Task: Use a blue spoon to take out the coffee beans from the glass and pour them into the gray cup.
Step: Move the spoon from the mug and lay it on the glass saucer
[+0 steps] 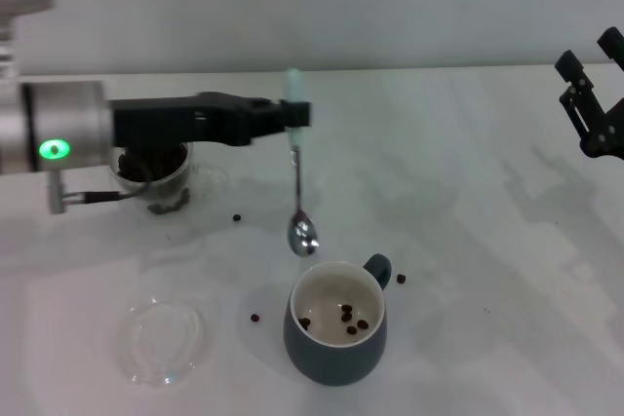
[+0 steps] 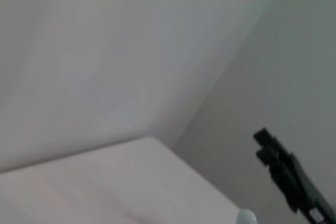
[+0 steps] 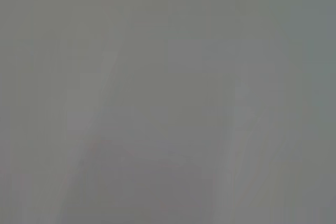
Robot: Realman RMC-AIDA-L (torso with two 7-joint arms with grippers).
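Right now I have the left gripper [image 1: 295, 116] reaching across from the left, its fingers clamped on the pale handle of the spoon [image 1: 296, 182]. That spoon hangs almost straight down, bowl lowest, just behind the cup [image 1: 336, 326] and slightly to its left, clear of the rim. I can't make out any beans in the bowl. Inside the cup I see a few beans [image 1: 348, 319] on the cream bottom. Behind the cup and well to its left, half hidden under my left arm, stands the glass [image 1: 156, 177], dark with beans. Three strays lie on the table [image 1: 487, 241]: one beside the cup's handle, one just left of its base, one farther back toward the glass. A clear saucer [image 1: 164, 338] sits left of the cup. Far right of the cup the right gripper [image 1: 591, 94] is parked up off the table, fingers spread apart.
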